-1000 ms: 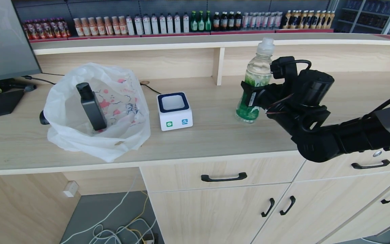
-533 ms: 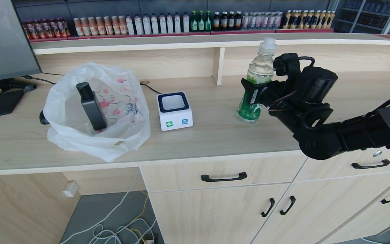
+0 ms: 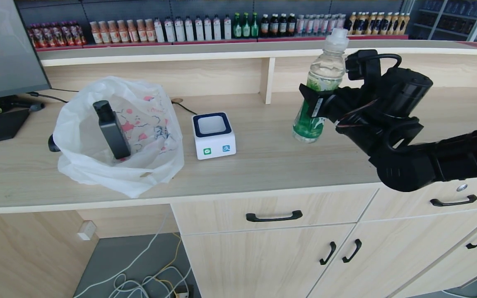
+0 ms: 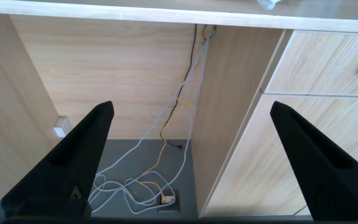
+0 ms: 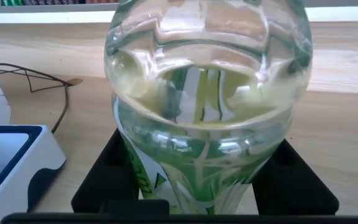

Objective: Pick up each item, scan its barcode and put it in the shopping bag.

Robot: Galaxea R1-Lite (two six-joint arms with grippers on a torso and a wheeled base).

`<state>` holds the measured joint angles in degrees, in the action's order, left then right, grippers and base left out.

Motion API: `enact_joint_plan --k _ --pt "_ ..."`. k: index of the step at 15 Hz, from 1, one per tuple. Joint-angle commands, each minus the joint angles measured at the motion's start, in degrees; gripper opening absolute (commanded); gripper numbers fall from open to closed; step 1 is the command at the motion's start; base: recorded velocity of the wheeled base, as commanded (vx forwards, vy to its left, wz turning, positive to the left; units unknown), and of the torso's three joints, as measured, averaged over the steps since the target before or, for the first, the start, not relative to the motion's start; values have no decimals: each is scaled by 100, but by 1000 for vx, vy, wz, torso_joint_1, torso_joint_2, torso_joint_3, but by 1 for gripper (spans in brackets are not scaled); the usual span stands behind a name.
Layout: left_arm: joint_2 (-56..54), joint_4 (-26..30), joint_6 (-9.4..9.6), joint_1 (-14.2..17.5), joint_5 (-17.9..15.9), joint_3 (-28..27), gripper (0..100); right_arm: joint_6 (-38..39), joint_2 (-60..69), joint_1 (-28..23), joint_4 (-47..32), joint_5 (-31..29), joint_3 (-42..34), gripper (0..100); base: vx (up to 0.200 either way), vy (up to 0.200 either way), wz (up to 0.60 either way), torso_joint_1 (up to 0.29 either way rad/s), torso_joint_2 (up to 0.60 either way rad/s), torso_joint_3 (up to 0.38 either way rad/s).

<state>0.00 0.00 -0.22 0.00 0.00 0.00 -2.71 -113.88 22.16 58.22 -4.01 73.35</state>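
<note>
Clear glossy plastic on the bottle (image 3: 325, 74), with a smooth green film label. The scanner (image 3: 213, 138) is smooth white plastic on a matt wood-grain counter (image 3: 263, 165). Beside the scanner, the shopping bag (image 3: 155, 124) is thin crinkled translucent plastic and the dark bottle (image 3: 113, 132) inside looks matt.

You have a pale wooden counter (image 3: 263, 165) before you, raised ledge (image 3: 222, 51) behind it, shelf of bottled drinks (image 3: 205, 29) beyond, black-handled drawers (image 3: 273, 207) below, loose cables (image 3: 126, 283) on grey floor (image 3: 110, 256).
</note>
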Motion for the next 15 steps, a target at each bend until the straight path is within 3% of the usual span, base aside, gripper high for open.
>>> enact_joint_plan --k 1,10,15 --pt "0 0 4 0 0 0 100 16 332 34 14 14 -75 0 0 0 0 0 0 0" --pt "0 0 4 0 0 0 100 359 1844 104 84 1473 -1798 0 0 0 0 0 0 0" --pt "0 0 -4 0 0 0 100 912 2125 306 1209 3170 -2800 0 0 0 0 0 0 0"
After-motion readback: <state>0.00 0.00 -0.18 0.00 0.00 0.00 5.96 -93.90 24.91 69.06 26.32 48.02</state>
